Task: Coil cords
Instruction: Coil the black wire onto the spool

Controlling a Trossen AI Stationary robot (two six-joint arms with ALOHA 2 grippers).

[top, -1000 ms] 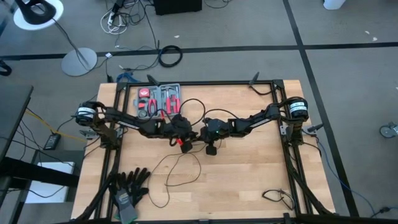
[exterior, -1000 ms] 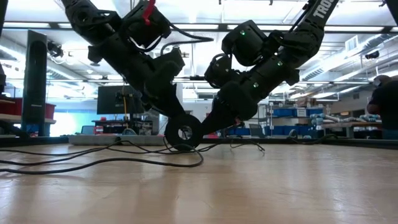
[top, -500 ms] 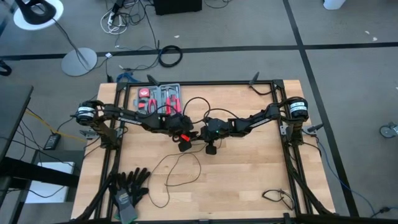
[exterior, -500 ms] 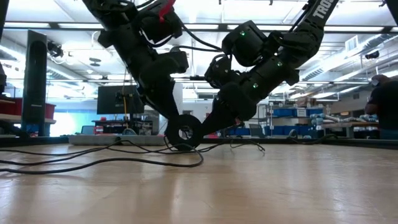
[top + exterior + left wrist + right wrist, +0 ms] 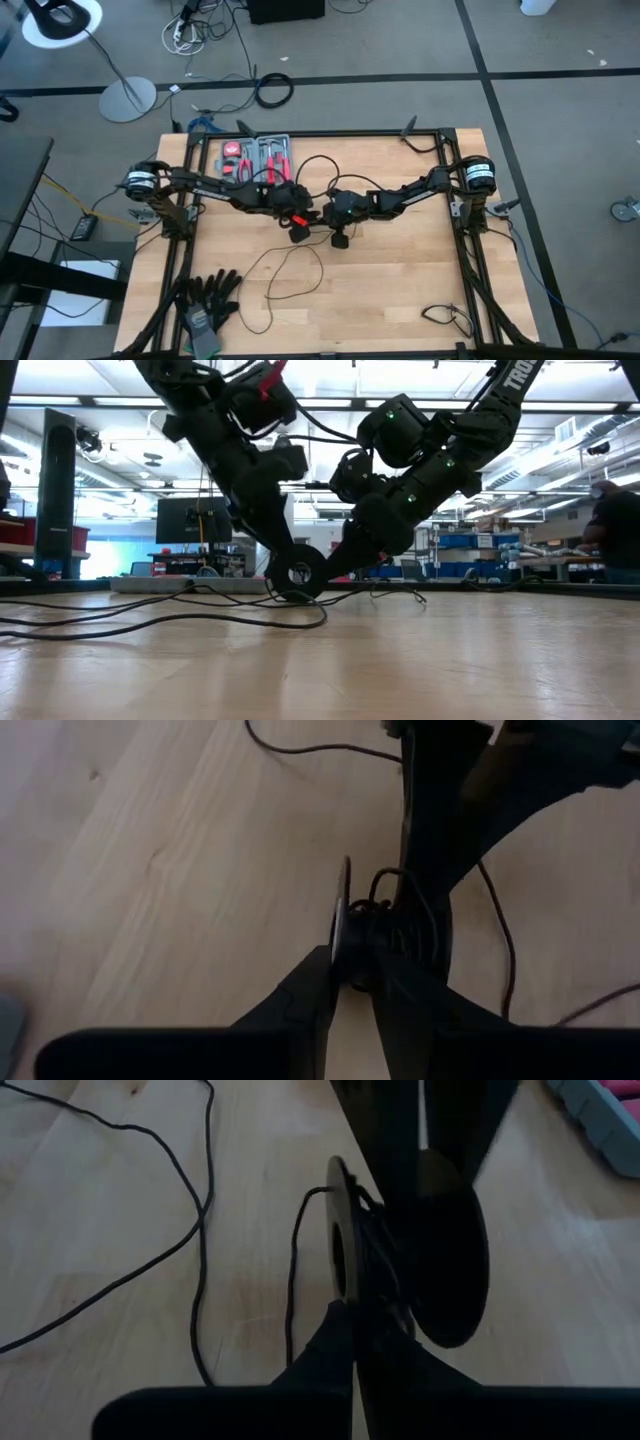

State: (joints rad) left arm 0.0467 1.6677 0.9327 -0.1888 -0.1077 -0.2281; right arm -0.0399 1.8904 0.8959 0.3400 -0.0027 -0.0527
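Near the middle of the table [image 5: 400, 290], the thin black cord [image 5: 290, 275] trails in loose loops toward the front edge: light, limp, prone to tangle. It is best gripped at its rigid spool [image 5: 296, 572]. Both sets of fingers meet there: left gripper [image 5: 352, 982] nearly closed around its hub, right gripper [image 5: 362, 1318] pressed shut on the windings.

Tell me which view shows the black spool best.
The right wrist view: the black spool fills the middle of the picture, both flanges and the cord wound between them showing. The left wrist view shows it edge-on, partly hidden. The low view shows one round face standing on the table. The high view hides it under the arms.
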